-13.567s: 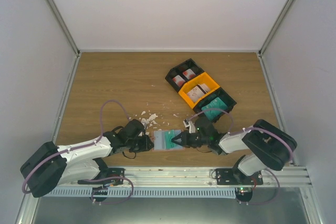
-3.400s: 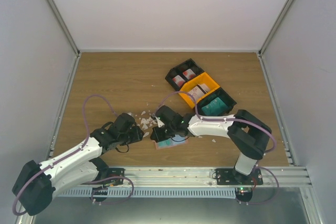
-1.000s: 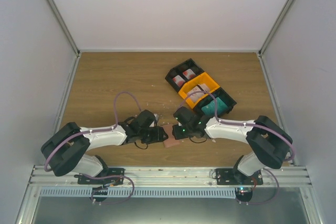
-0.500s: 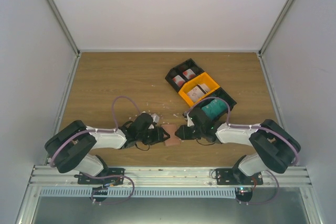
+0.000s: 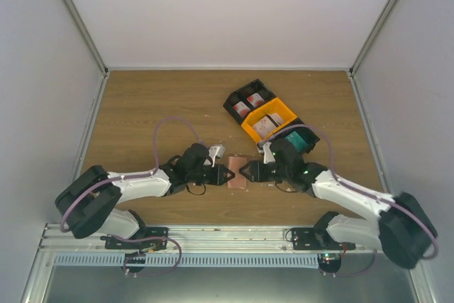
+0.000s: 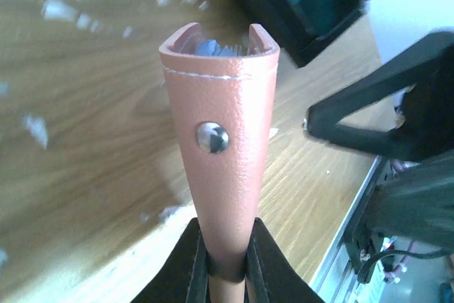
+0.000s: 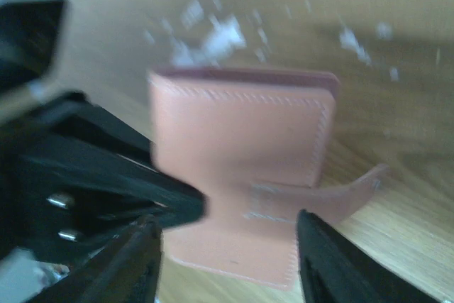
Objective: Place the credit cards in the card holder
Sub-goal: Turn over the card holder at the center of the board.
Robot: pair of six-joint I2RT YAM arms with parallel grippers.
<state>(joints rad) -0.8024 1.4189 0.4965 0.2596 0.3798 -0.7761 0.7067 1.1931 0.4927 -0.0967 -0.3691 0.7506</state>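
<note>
**A:** Overhead first. Where's the card holder?

**B:** Front middle of the table, right between the two arms. The left gripper has it by its left edge, and the right gripper sits just beside the other edge.

**A:** And the credit cards?

**B:** Back right, in the row of bins. There are white-and-red ones in the far black bin and the orange bin, and teal ones in the near black bin, half under the right arm.

**A:** Left wrist camera now.

**B:** Its fingers are pinched tight on the holder's near end. The snap stud faces us, and bluish edges peek from the open top. The right gripper's dark finger is off to the right, apart from the leather here.

**A:** Right wrist?

**B:** Blurred, but its two fingers stand wide apart with the holder in the gap ahead. I cannot tell whether either one touches it. A strap pokes out to the right, the left gripper is clamped on the left side, and there are white crumbs on the wood behind.
</note>
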